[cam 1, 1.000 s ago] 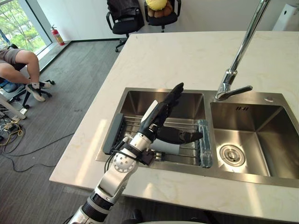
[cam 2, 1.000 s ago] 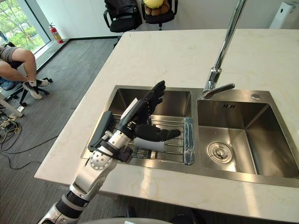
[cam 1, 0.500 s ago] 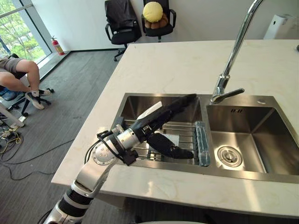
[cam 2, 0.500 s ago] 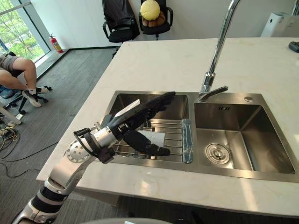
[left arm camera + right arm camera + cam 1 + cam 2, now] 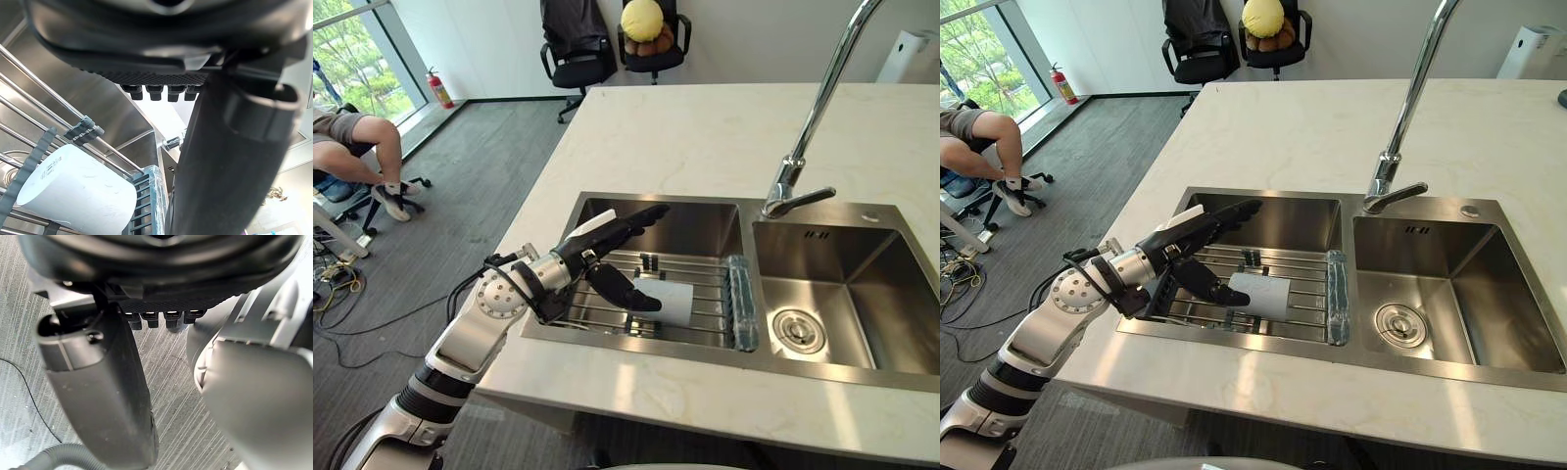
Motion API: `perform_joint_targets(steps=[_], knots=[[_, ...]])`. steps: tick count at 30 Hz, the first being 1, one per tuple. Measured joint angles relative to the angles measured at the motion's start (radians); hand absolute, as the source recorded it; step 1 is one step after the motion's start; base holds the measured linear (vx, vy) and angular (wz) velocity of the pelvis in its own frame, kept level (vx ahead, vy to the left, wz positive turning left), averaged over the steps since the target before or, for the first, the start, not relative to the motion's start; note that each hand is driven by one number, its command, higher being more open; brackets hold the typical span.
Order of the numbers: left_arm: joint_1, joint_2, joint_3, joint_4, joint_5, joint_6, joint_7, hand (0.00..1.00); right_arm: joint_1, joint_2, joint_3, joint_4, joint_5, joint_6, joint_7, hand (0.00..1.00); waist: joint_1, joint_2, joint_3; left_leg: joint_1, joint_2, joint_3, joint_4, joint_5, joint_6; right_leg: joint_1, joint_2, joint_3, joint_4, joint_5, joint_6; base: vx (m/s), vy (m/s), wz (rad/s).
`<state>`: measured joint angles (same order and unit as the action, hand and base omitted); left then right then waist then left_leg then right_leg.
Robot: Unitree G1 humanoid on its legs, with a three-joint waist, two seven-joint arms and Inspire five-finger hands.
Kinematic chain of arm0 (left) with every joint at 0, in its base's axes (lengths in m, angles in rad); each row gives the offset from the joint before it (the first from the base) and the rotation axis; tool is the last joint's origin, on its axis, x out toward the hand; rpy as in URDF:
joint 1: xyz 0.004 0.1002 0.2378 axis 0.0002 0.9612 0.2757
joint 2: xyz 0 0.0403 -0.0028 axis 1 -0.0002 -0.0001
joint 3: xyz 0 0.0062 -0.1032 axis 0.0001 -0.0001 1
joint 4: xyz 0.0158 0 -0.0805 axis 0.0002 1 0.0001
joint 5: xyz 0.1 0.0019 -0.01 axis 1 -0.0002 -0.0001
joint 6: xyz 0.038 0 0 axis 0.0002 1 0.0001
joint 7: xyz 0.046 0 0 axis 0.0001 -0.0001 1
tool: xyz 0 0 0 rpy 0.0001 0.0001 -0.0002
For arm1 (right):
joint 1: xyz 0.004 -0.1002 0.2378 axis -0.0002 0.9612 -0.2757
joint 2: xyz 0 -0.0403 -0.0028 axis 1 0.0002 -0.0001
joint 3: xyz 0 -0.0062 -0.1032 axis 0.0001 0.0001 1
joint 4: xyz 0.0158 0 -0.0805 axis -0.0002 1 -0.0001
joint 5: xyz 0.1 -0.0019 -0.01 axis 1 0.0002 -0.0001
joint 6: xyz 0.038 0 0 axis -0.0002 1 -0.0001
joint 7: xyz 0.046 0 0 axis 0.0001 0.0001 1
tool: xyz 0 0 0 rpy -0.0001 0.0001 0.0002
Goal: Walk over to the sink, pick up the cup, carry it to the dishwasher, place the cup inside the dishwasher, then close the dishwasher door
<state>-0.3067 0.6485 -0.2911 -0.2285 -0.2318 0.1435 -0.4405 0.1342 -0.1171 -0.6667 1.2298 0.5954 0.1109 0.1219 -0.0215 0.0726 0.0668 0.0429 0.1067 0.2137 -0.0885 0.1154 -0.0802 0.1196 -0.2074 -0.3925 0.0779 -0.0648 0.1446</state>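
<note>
**Worktop (image 5: pixel 685 392), near edge to far.** The white cup (image 5: pixel 668 302) lies on its side on a wire rack (image 5: pixel 700 274) across the left basin of the sink (image 5: pixel 705 199). The left hand (image 5: pixel 582 250) is over the rack, fingers (image 5: pixel 631 219) straight and released, holding nothing. Its thumb tip is just beside the cup; contact unclear. The tap (image 5: pixel 808 137) stands beyond. The right hand (image 5: pixel 161 301) hangs above the floor (image 5: pixel 171 396), fingers relaxed.

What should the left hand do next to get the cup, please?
Probably lower the open left hand onto the cup and curl round it: the cup lies on its side on the rack, close beside the hand, not yet held.
</note>
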Motion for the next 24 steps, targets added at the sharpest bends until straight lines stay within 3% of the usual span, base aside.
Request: perform_joint_targets(steps=[16, 24], knots=[[-0.001, 0.037, -0.076, 0.048, 0.110, -0.019, -0.043, 1.00, -0.008, 0.002, -0.007, 0.001, 0.003, 0.019, 0.006, 1.00, -0.003, -0.014, -0.007, -0.001, 0.014, 0.037, -0.004, 0.006, -0.002, -0.019, 0.014, 0.036, -0.013, 0.021, -0.007, -0.02, -0.001, -0.06], [-0.001, 0.035, -0.091, 0.090, 0.126, -0.041, 0.021, 1.00, -0.013, 0.003, -0.005, 0.001, 0.011, 0.019, 0.009, 1.00, -0.007, -0.023, -0.007, -0.001, 0.016, 0.047, -0.004, 0.006, -0.002, -0.029, 0.016, 0.052, -0.014, 0.026, -0.008, -0.01, 0.002, -0.05]])
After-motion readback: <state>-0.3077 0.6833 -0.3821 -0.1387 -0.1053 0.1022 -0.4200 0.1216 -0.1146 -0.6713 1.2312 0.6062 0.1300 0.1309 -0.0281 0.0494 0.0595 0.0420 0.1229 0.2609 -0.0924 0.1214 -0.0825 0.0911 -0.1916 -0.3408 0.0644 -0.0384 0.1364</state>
